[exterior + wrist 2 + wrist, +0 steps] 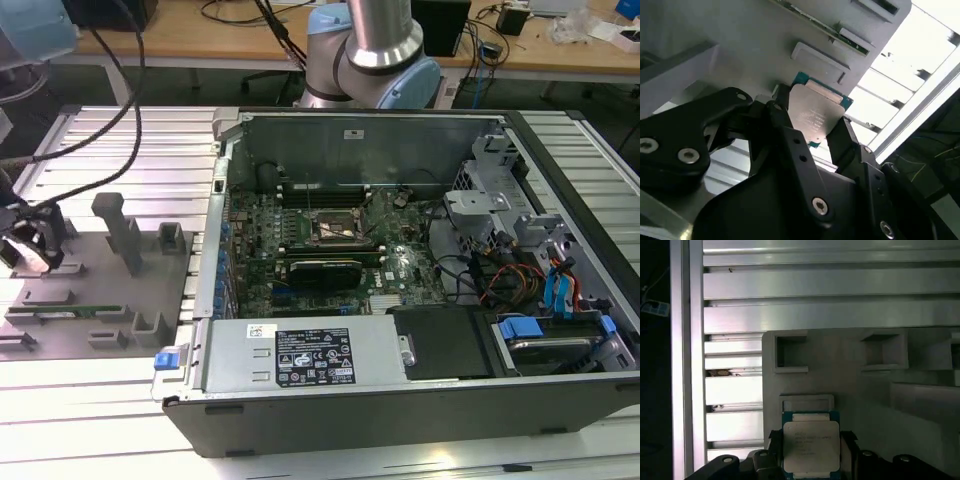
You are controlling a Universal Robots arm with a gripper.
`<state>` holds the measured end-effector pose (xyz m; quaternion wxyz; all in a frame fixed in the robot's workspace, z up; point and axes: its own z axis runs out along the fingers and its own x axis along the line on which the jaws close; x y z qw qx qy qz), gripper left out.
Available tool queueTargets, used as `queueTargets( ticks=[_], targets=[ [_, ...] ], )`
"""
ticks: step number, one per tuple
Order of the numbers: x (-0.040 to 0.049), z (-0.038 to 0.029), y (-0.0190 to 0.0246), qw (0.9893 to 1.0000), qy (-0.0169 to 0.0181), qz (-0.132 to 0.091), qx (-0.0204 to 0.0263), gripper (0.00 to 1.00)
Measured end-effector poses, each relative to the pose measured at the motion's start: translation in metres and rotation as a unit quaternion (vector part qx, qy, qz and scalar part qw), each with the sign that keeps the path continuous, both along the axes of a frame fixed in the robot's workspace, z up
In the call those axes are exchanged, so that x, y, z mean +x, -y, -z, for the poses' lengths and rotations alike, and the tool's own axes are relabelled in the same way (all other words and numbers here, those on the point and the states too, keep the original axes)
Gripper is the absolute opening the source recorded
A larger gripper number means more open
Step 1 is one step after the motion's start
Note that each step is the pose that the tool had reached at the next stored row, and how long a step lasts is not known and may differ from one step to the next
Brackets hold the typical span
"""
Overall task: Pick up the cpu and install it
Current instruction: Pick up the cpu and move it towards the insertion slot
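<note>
I count one cpu (811, 447), clamped between my gripper (812, 120) fingers above one grey tray (100, 285) holding one memory stick (70, 312); one open computer case (400, 400) stands beside it.

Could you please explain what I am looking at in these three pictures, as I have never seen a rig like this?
This is a robot arm working beside an open computer case. The exterior view comes from a camera off the arm that looks over the whole slatted table. The two wrist views come from cameras riding on the arm, near its gripper. At the exterior view's left lies a grey tray with a green memory stick on it. Inside the case is the square socket. In both wrist views the gripper's two black fingers are closed on the cpu, a small silver square chip, at the tray.
</note>
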<state>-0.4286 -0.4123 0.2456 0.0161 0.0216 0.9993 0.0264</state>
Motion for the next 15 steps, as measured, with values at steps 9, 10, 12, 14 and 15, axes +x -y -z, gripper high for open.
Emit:
queueTargets(
  ticks=[9,10,12,14,15],
  targets=[
    [0.0000,-0.0511,-0.0019,1.0000,0.0000,0.000,0.0000,0.55],
    [0.0000,-0.0583,-0.0021,1.0000,0.0000,0.000,0.0000,0.55],
    [0.0000,-0.0647,-0.0022,1.0000,0.0000,0.000,0.0000,0.55],
    [0.0000,-0.0712,-0.0023,1.0000,0.0000,0.000,0.0000,0.55],
    [0.0000,-0.0737,-0.0023,1.0000,0.0000,0.000,0.0000,0.55]
  ],
)
